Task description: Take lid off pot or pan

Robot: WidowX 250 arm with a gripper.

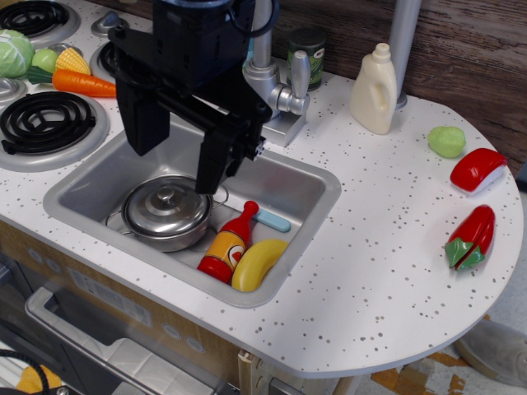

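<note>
My gripper hangs spread wide above the sink, because the lid sits on the pot and its knob needs straddling

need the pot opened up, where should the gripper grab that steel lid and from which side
Best bet is the small round knob at the centre of the lid, approached straight down from above. The lid sits flat on the pot inside the sink, whose walls, with the red bottle alongside, hamper a sideways approach. The domed disc offers little else to pinch. The gripper hangs open well above it.
</note>
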